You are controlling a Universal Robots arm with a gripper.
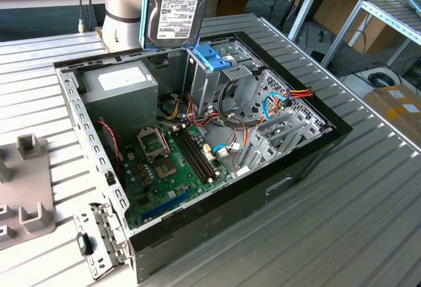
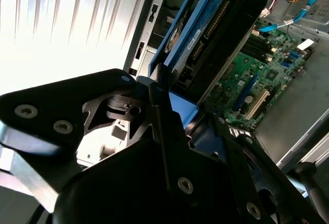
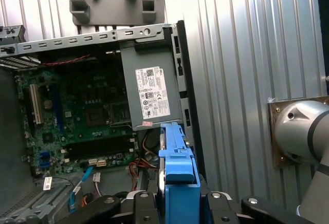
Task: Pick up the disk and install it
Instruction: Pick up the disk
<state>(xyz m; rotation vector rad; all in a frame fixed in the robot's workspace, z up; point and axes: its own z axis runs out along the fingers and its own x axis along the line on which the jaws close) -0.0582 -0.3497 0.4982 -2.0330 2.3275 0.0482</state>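
We hold the disk (image 1: 174, 7) upright over the case (image 1: 217, 218) near the far edge of the worktop (image 1: 368, 221), jaws clamped on its blue frame, edge down, likely to suit the drive cage (image 1: 210, 79) beneath

**Materials and finishes**

Disk (image 1: 172, 7): dark metal face with a slight sheen, white paper label, smooth blue plastic along the edges.
Gripper (image 3: 179, 197): matt black, with bright metal screw heads.
Table (image 1: 355, 221): ribbed bare metal, satin grey.
Case (image 1: 289, 175): black painted outside, bare grey sheet metal inside.
Power supply (image 1: 122, 93): matt grey metal, white label.
Motherboard (image 1: 174, 168): green board, lightly glossy.
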